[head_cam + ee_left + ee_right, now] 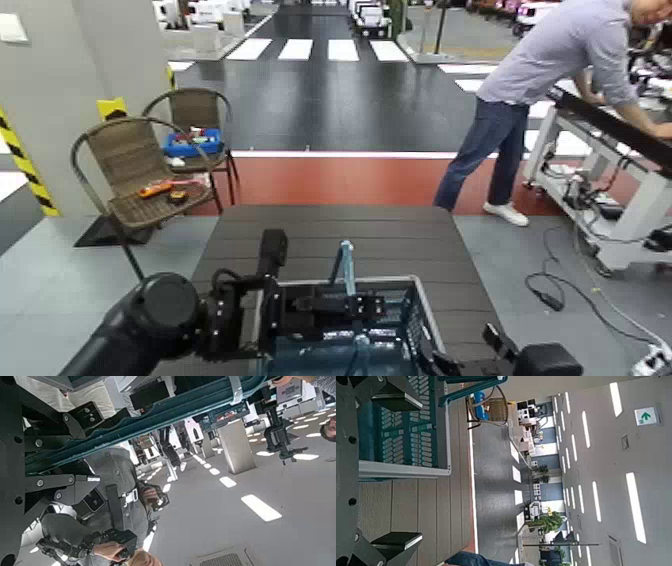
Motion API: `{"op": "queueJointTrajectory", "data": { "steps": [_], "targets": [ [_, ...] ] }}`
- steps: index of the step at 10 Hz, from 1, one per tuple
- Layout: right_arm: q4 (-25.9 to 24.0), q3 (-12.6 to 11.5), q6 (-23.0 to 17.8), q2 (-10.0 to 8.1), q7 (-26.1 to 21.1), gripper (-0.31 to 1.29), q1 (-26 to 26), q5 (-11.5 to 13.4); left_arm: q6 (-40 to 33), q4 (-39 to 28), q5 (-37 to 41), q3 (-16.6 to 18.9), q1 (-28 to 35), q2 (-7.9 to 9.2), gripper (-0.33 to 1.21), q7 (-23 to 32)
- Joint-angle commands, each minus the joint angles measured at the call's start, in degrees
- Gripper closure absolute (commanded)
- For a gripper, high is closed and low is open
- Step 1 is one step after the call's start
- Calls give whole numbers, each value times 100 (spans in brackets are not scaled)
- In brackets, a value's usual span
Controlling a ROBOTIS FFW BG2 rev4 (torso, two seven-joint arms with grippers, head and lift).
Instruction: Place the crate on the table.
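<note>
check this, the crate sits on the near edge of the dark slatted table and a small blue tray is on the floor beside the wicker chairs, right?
No. The crate hangs from the left gripper over the table's near edge, and the head view shows the small blue tray on the farther wicker chair's seat, not the floor.

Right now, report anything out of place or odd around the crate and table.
Nothing stands out. The crate is held up over the near edge of the table, handle bar upright, with the left gripper holding the bar. Nothing spilled or damaged shows.
</note>
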Motion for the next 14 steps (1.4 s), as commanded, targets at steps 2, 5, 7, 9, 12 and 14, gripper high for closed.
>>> {"op": "queueJointTrajectory", "data": {
  "steps": [2,5,7,9,12,14],
  "targets": [
    [10,24,0,-15,1,15,-35,-27,-370,630,-554,-367,-553,-147,120,-529],
    [19,42,0,-24,10,15,-53,-44,-607,1271,-949,-630,-948,-340,120,-1021],
    [28,51,-26,-24,10,15,-62,-53,-757,1676,-1178,-815,-1230,-445,120,-1346],
    [45,68,-44,-24,10,15,-71,-62,-924,2159,-1442,-1017,-1537,-568,120,-1715],
    [72,86,-79,-33,19,15,-97,-106,-1073,2651,-1626,-1105,-1801,-709,120,-1900],
    [81,86,-97,-41,19,15,-106,-115,-1161,3082,-1916,-1140,-1968,-850,120,-2208]
  ]
}}
